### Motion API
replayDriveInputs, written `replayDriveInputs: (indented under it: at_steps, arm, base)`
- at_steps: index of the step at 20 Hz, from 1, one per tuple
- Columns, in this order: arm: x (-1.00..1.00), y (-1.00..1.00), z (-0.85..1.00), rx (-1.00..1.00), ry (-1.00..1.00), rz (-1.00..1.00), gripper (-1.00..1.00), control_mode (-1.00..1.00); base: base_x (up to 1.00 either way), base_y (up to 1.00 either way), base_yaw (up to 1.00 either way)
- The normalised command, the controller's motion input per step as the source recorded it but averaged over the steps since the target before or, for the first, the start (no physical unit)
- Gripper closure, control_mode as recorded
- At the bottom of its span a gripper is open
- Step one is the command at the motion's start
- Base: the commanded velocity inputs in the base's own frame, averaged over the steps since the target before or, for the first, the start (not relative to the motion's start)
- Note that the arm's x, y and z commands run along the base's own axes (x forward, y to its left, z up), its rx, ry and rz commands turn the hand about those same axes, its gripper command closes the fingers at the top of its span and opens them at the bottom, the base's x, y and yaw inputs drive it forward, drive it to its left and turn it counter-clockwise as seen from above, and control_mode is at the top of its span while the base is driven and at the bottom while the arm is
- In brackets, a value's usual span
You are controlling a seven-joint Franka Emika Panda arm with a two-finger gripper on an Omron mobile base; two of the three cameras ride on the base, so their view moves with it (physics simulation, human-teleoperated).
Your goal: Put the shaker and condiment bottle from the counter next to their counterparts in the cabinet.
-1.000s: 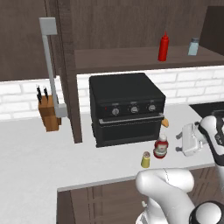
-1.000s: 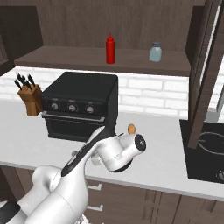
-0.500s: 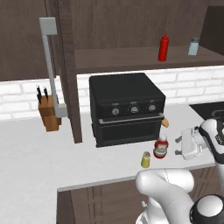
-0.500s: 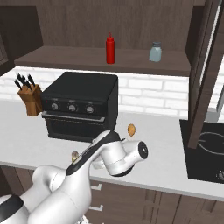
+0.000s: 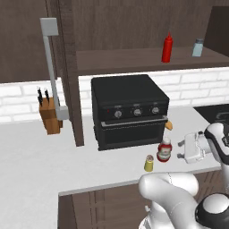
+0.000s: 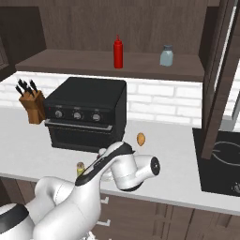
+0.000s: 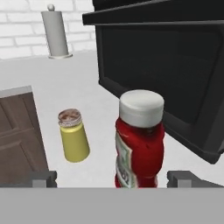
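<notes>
Since the earlier left base pictures, the gripper [image 5: 181, 150] has shifted only slightly left and down, already near the condiment bottle [image 5: 164, 150], and now sits just beside it at the lower right; nothing on the counter [image 5: 53, 165] has shifted. Its jaws are spread wide and grasp nothing. In the hand view the condiment bottle [image 7: 139, 140] stands upright at lower centre, lined up between the two finger tips, so I judge a closing grasp on it to be the next step, with neither task item yet lifted. The shaker [image 5: 149, 163] stands just beside the bottle, to its lower left in the left base view, both in front of the black oven [image 5: 129, 109]. Counting: one yellow shaker and one squat red bottle on the counter; one slim red squeeze bottle [image 5: 167, 48] and one pale blue shaker [image 5: 197, 47] on the cabinet [image 5: 134, 60] shelf at upper right; one knife block [image 5: 48, 114] at middle left; one small orange object [image 6: 140, 138] behind the arm in the right base view.
</notes>
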Motion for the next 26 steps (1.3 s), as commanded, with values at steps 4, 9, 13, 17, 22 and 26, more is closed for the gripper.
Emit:
replayDriveInputs:
  at_steps: [4, 9, 13, 17, 22, 26]
  arm:
    - [0.21, 0.0, 0.0, 0.05, 0.0, 0.0, -1.0, -1.0]
    - [0.22, 0.0, -0.01, 0.05, 0.0, 0.0, -1.0, -1.0]
    - [0.17, 0.0, -0.07, 0.05, 0.0, 0.0, -1.0, -1.0]
    - [0.05, 0.0, -0.11, 0.06, 0.0, 0.0, -1.0, -1.0]
    - [0.01, 0.07, -0.09, 0.1, 0.05, 0.0, -1.0, -1.0]
    - [0.06, 0.12, 0.0, 0.09, 0.06, 0.0, -1.0, -1.0]
  base:
    - [0.0, 0.0, 0.0]
    - [0.0, 0.0, 0.0]
    - [0.0, 0.0, 0.0]
    - [0.0, 0.0, 0.0]
    - [0.0, 0.0, 0.0]
    - [0.0, 0.0, 0.0]
